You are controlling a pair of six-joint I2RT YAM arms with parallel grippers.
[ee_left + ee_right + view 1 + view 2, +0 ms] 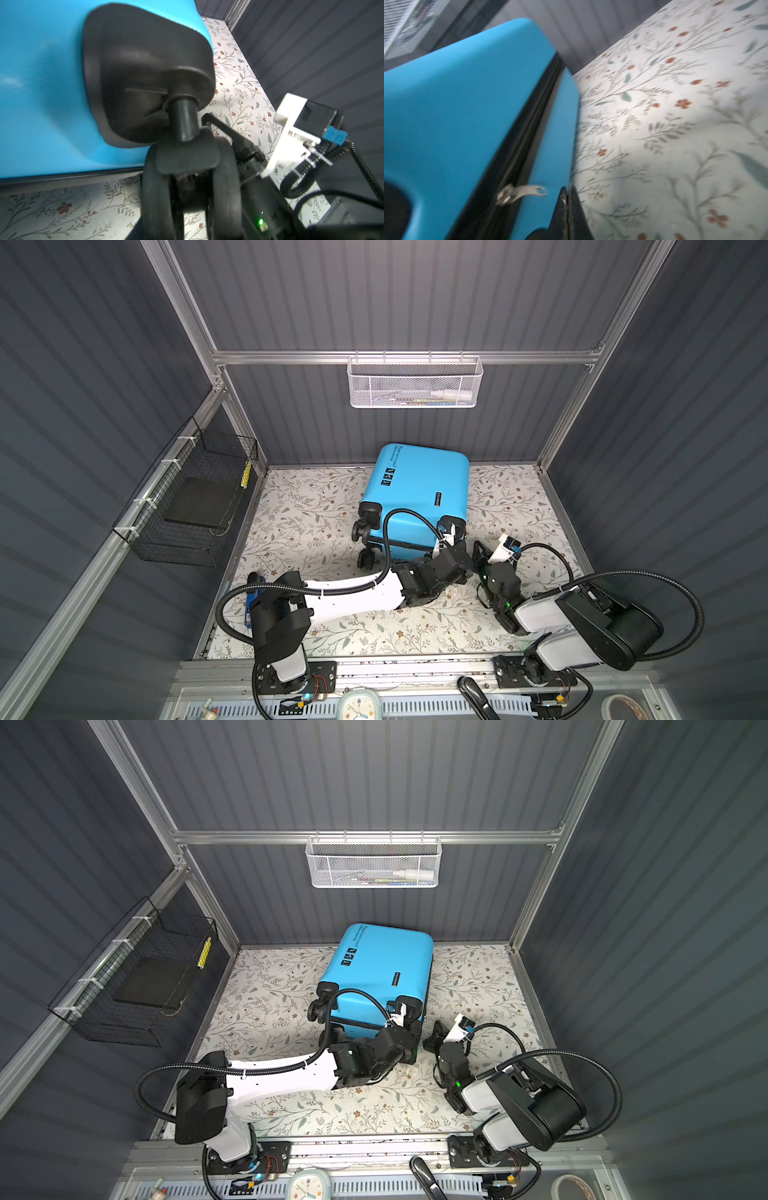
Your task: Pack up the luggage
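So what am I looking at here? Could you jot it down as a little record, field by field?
Luggage: blue suitcase, closed, lying flat on the floral table
Zipper pull: silver, on the seam, not held
Left pincer: at a corner wheel mount; grip unclear
Right pincer: shut, empty, beside the zipper pull
Wall baskets: white mesh basket holding a white bottle; black wire basket

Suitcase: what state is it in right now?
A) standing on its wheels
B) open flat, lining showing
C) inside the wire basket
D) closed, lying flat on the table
D: in a top view the suitcase lies shell-up on the table, halves together, wheels pointing sideways.
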